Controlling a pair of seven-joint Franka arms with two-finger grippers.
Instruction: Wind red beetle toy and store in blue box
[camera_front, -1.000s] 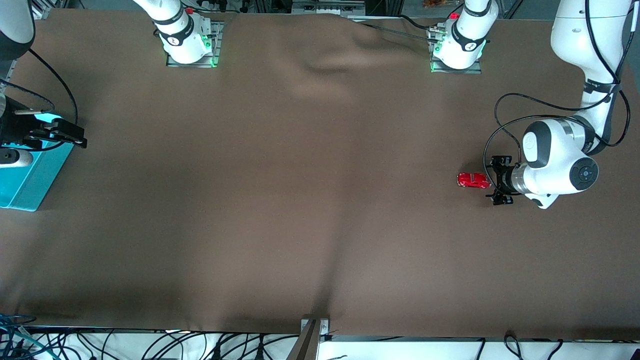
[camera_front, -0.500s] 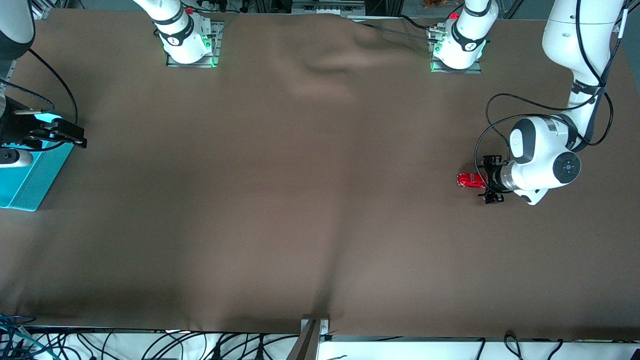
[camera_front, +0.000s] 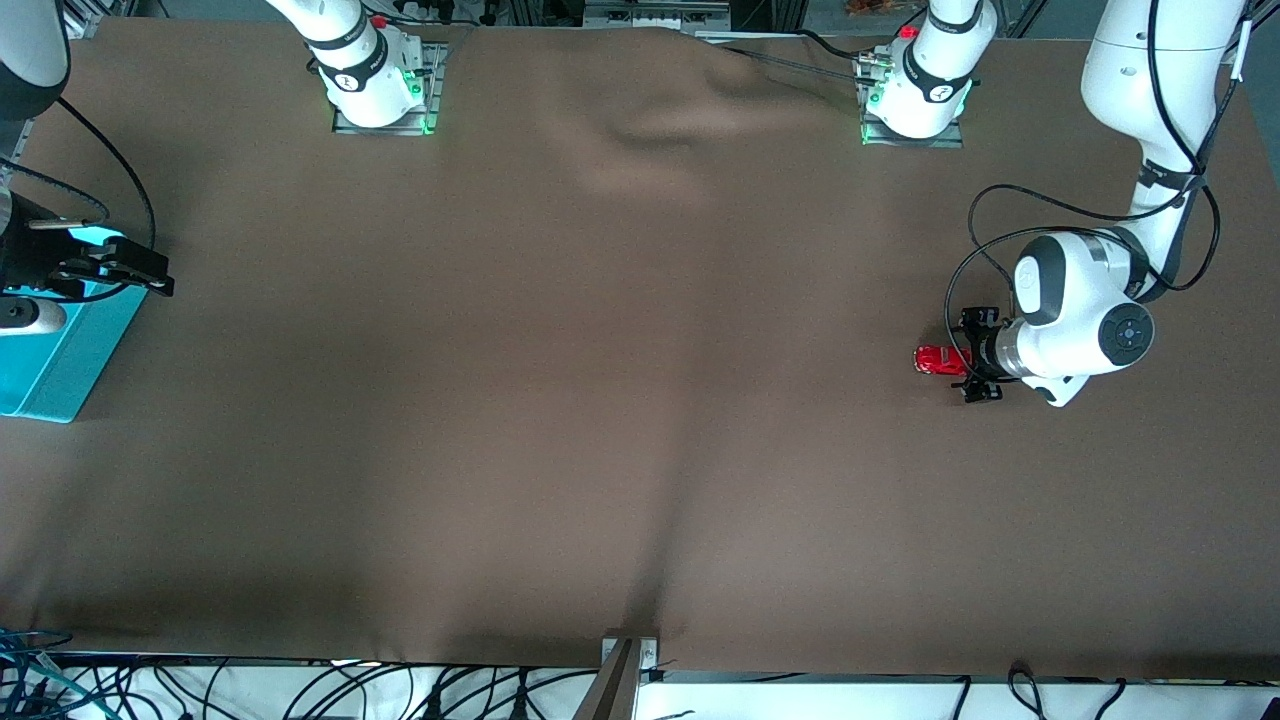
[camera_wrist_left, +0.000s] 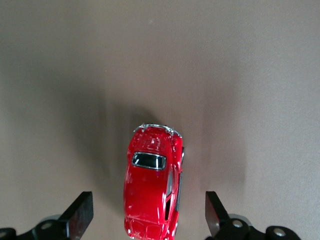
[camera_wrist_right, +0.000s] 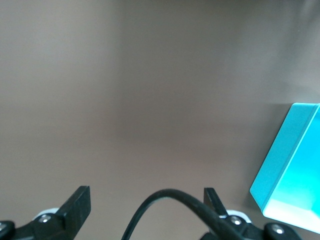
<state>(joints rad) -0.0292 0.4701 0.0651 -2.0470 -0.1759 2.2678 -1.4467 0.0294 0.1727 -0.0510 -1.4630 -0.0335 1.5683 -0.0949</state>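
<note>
Now: left gripper (camera_wrist_left: 147, 217) spread wide around red beetle toy (camera_wrist_left: 152, 181), untouched | right gripper (camera_wrist_right: 145, 210) parked open over blue box (camera_front: 62, 350)

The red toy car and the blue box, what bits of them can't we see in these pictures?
- Red beetle toy: its near end is cut off by the left wrist view's edge; the left gripper covers one end in the front view. No winder shows.
- Blue box: cut off by the front view's edge and partly covered by the right gripper; only a corner shows in the right wrist view.
</note>
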